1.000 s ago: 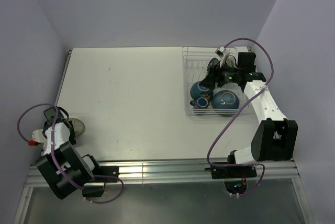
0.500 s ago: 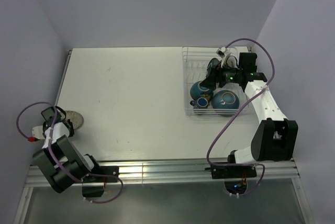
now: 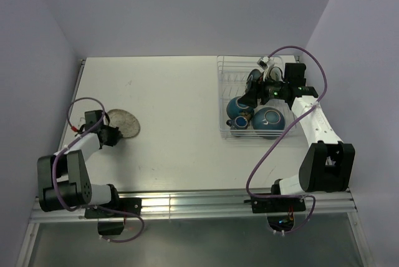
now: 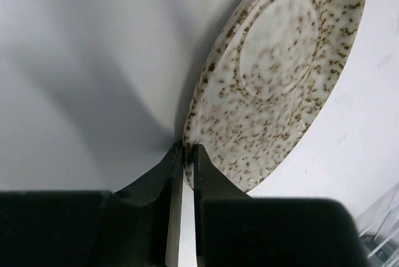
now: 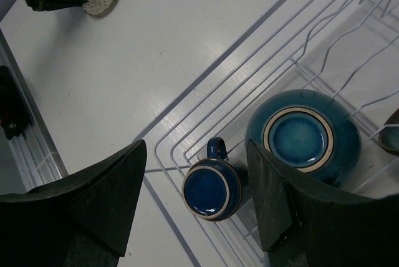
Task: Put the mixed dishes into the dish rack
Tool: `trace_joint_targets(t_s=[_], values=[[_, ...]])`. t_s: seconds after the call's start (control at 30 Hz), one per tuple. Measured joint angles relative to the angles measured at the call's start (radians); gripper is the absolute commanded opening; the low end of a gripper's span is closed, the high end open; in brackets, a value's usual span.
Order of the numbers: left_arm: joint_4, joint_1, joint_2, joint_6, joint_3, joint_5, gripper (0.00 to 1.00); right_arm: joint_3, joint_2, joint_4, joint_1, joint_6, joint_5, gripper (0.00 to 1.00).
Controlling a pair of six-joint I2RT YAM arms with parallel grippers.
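Left tool (image 4: 185,155) clamped on speckled plate (image 4: 274,73) rim. Dish rack (image 3: 222,92) well to the right of it, beyond plate; right tool (image 5: 196,148) over rack, parted.

The rack (image 3: 227,70) is thin white-coated wire, smooth with a slight sheen. Inside it, the mug (image 5: 211,191) and the bowl (image 5: 302,135) are ceramic under a glossy blue glaze, the bowl's foot ring pale and duller. Well away from the rack, the plate (image 4: 274,80) is cream ceramic flecked with brown, smooth and glossy. The left gripper (image 4: 186,158) has matt black plastic fingers (image 4: 153,183). The table (image 3: 174,105) is smooth, white and faintly shiny.
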State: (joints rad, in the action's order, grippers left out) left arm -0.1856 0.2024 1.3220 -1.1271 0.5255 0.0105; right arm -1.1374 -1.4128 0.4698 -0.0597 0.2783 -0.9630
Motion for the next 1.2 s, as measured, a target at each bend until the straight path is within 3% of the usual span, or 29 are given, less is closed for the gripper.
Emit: trace_joint_targets(t_s=[0.33,0.43,0.63,0.77,0.83,1.03,1.2], values=[[0.082,-0.273,0.193,0.099,0.145,-0.022,0.0,0.0,0.0,0.006,0.0,0.005,0.0,0.73],[0.09,-0.31,0.214,0.126,0.166,-0.023,0.07,0.0,0.0,0.009,0.0,0.007,0.0,0.73],[0.059,-0.313,0.224,0.162,0.189,-0.02,0.26,0.0,0.0,0.017,0.0,0.009,0.0,0.73],[-0.003,-0.315,0.243,0.216,0.246,-0.012,0.51,0.0,0.0,0.021,0.0,0.012,0.0,0.73],[-0.04,-0.315,0.259,0.251,0.285,0.0,0.57,0.0,0.0,0.024,0.0,0.015,-0.001,0.73],[-0.109,-0.251,0.314,0.324,0.369,0.005,0.57,0.0,0.0,0.029,0.0,0.027,-0.007,0.73],[-0.138,-0.191,0.369,0.373,0.435,-0.023,0.51,0.0,0.0,0.033,0.0,0.032,-0.015,0.73]])
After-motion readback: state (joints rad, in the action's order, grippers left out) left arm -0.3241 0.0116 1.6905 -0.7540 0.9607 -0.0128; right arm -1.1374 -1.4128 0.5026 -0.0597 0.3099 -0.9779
